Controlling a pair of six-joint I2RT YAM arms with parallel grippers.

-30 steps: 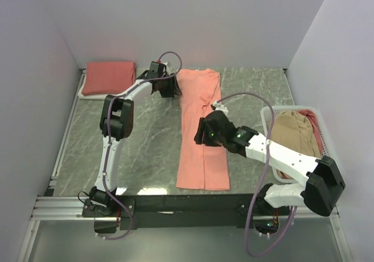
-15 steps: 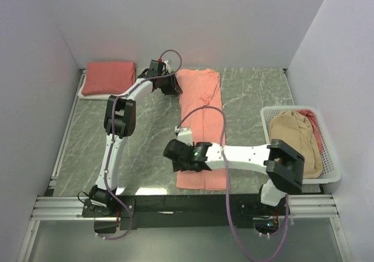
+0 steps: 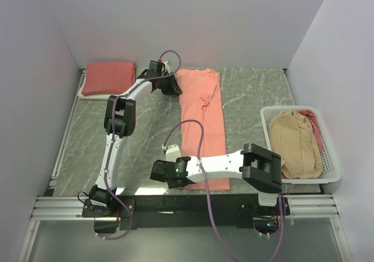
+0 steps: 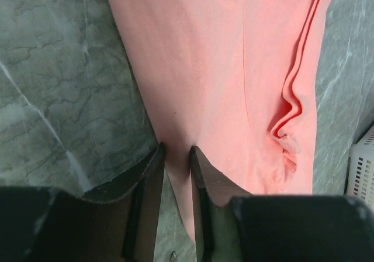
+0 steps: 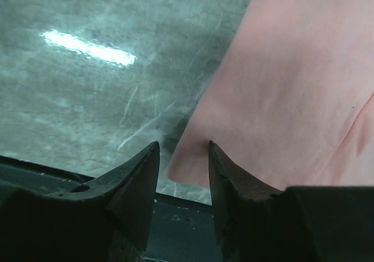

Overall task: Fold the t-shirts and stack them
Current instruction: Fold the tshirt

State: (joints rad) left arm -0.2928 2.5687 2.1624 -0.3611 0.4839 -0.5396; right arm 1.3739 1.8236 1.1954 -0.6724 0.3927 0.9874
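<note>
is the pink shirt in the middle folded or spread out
Partly folded: the pink shirt lies as a long narrow strip, sides folded in, not yet crosswise.

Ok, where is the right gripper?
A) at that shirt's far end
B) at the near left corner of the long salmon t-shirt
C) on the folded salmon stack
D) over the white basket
B: the right gripper straddles the near corner of the long salmon t-shirt, jaws open.
</note>
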